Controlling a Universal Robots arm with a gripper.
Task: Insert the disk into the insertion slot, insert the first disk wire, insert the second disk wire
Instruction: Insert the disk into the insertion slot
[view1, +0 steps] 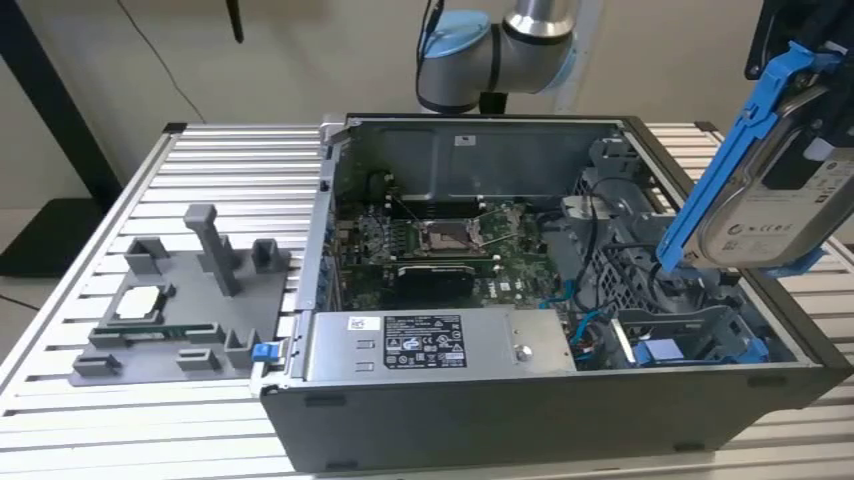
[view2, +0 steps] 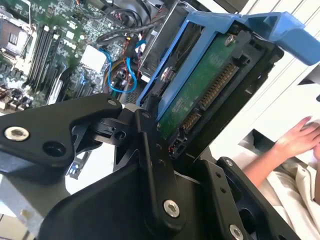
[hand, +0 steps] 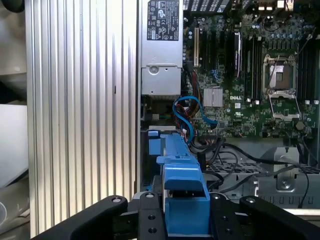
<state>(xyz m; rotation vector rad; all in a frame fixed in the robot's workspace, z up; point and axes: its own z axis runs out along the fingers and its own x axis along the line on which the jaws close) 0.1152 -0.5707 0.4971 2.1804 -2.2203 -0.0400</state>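
Note:
In the exterior view the disk, a silver-grey drive with a white label in a blue carrier, hangs tilted above the open computer case's right side. My gripper is shut on its upper end. In the second wrist view the disk's green circuit board sits between the black fingers. The first wrist view has the blue carrier clamped in the gripper. The insertion slot lies in the grey drive cage below the disk, apart from it. Blue disk wires lie loose beside the cage.
A silver labelled power-supply box fills the case's front, with the motherboard behind it. Another blue-framed drive sits low in the cage. A grey fixture tray rests on the slatted table. A person's hand is nearby.

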